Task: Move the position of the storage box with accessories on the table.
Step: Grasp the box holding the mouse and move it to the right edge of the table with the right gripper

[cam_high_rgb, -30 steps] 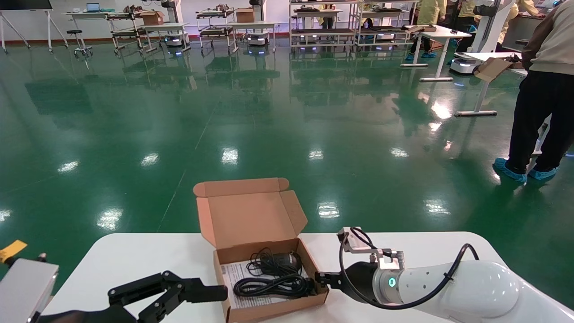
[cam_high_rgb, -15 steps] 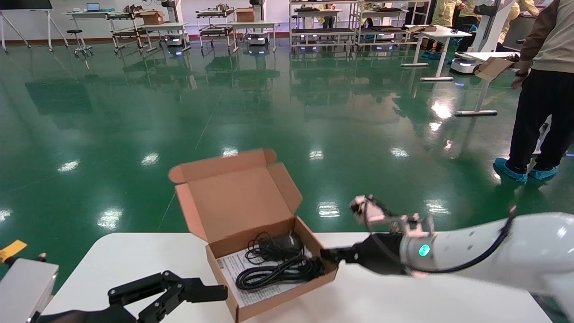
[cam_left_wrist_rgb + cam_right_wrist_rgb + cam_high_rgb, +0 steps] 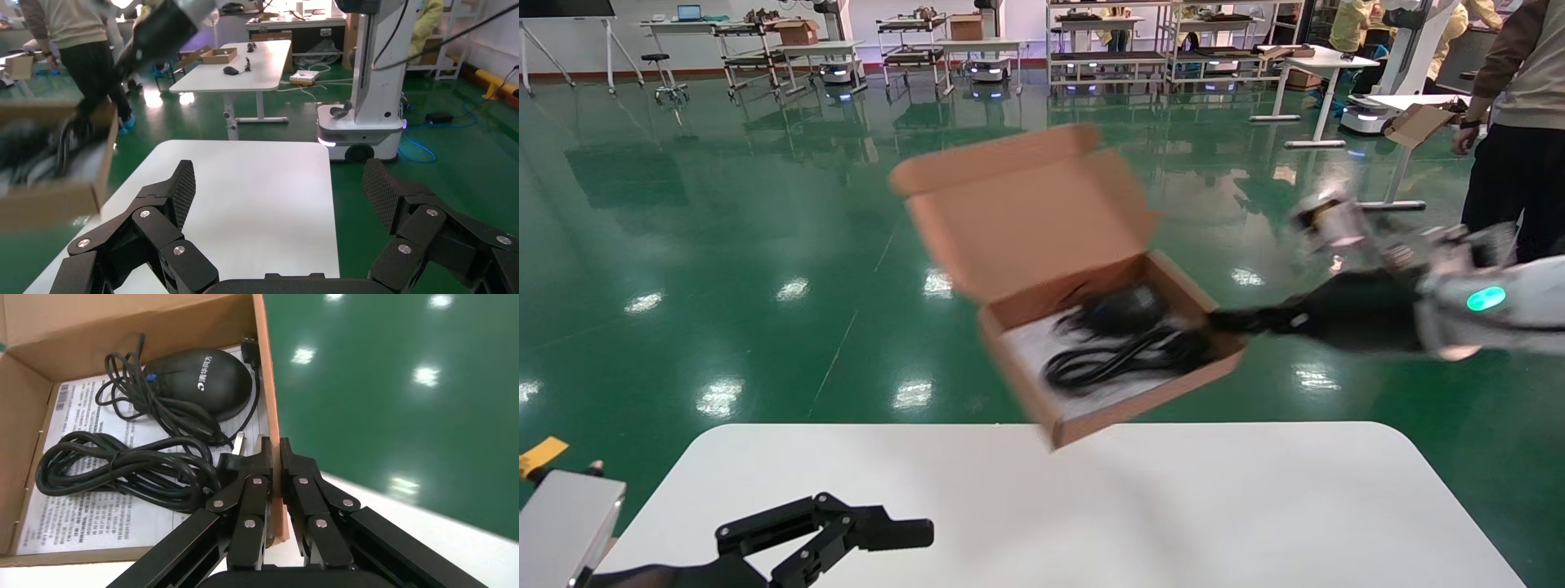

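Observation:
The storage box point(image 3: 1083, 327), flat brown cardboard with its lid standing open, hangs in the air well above the white table point(image 3: 1238, 506). My right gripper point(image 3: 1223, 320) is shut on the box's right side wall point(image 3: 272, 416), one finger inside and one outside. Inside lie a coiled black cable point(image 3: 122, 471), a black oval mouse point(image 3: 205, 384) and a white printed sheet point(image 3: 85, 514). My left gripper point(image 3: 903, 532) stays open high over the table's near left part, nothing between its fingers point(image 3: 182, 190). In the left wrist view the box point(image 3: 55, 184) hangs at the side.
A green glossy floor lies beyond the table's far edge. A person in dark trousers point(image 3: 1512, 171) stands at the far right beside a white desk point(image 3: 1397, 106). A white robot base point(image 3: 367, 116) stands past the table's end, and racks and carts point(image 3: 911, 41) line the back wall.
My right gripper has lifted the storage box off the table, carrying it up and to the right. The left arm has not moved.

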`<state>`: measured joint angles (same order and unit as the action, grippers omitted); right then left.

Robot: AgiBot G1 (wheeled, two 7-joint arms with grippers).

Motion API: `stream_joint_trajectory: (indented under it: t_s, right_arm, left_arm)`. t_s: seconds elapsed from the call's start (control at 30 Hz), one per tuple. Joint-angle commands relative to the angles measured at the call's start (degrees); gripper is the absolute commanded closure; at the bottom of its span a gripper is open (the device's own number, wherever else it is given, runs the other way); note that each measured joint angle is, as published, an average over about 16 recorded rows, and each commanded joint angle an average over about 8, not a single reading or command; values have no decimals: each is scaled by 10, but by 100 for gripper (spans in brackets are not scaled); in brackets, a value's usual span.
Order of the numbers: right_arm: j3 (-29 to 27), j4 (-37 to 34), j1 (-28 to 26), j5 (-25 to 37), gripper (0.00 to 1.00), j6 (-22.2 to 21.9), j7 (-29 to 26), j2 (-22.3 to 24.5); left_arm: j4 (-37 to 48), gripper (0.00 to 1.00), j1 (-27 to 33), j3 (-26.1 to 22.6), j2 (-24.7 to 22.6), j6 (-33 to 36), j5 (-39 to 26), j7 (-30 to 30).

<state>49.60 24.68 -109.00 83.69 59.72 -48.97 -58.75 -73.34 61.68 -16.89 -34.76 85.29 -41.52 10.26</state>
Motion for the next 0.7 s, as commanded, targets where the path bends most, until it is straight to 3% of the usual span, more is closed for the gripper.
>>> stream_joint_trajectory:
  t_s: [0.03, 0.33, 0.7]
  right_arm:
    - [-2, -12, -20, 3, 100, 4, 8, 14]
    - [-6, -98, -57, 14, 100, -7, 74, 62]
    - [-17, -181, -46, 3, 100, -35, 150, 101]
  left_arm:
    - [0, 0, 0, 0, 0, 0, 0, 0]
    - [0, 0, 0, 0, 0, 0, 0, 0]
    - [0, 0, 0, -1, 0, 0, 0, 0]
